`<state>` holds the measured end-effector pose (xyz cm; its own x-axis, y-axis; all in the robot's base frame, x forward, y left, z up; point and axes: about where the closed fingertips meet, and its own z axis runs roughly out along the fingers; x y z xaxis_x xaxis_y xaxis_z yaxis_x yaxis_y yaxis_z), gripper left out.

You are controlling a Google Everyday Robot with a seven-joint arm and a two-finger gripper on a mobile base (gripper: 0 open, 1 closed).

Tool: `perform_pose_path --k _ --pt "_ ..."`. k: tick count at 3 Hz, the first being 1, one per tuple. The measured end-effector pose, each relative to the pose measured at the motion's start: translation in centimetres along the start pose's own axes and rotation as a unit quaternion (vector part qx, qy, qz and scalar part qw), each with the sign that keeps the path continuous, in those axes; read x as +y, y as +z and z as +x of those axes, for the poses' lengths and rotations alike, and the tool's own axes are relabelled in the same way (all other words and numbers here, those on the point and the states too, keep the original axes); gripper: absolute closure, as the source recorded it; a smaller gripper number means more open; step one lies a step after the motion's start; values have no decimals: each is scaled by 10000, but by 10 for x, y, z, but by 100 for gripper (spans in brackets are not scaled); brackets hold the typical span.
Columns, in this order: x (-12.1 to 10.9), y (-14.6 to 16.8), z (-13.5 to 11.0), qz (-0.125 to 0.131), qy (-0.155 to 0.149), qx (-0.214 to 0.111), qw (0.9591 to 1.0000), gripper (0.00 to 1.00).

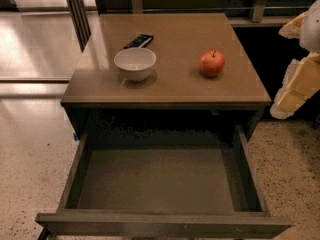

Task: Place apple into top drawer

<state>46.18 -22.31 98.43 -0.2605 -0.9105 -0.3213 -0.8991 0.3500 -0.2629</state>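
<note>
The apple (212, 63) is small, round and red-orange with a short dark stem. It sits on the right half of the cabinet top (175, 84). The top drawer (160, 223) below is pulled wide open toward the camera, and its grey-brown floor is bare. My gripper (294, 90) shows as cream and white parts at the right edge of the view, beside the cabinet and to the right of the apple, apart from it. It holds nothing that I can see.
A white bowl (135, 63) stands on the left half of the cabinet top. A dark flat object (139, 41) lies behind the bowl. Speckled floor lies on both sides of the cabinet. A dark shelf unit stands behind it.
</note>
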Motion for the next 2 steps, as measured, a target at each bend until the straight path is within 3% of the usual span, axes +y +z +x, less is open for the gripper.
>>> perform_pose_path --k 1,2 --pt "-2 0 -1 12 -9 -29 10000 0" --pt "-19 -1 5 214 90 -181 9996 0"
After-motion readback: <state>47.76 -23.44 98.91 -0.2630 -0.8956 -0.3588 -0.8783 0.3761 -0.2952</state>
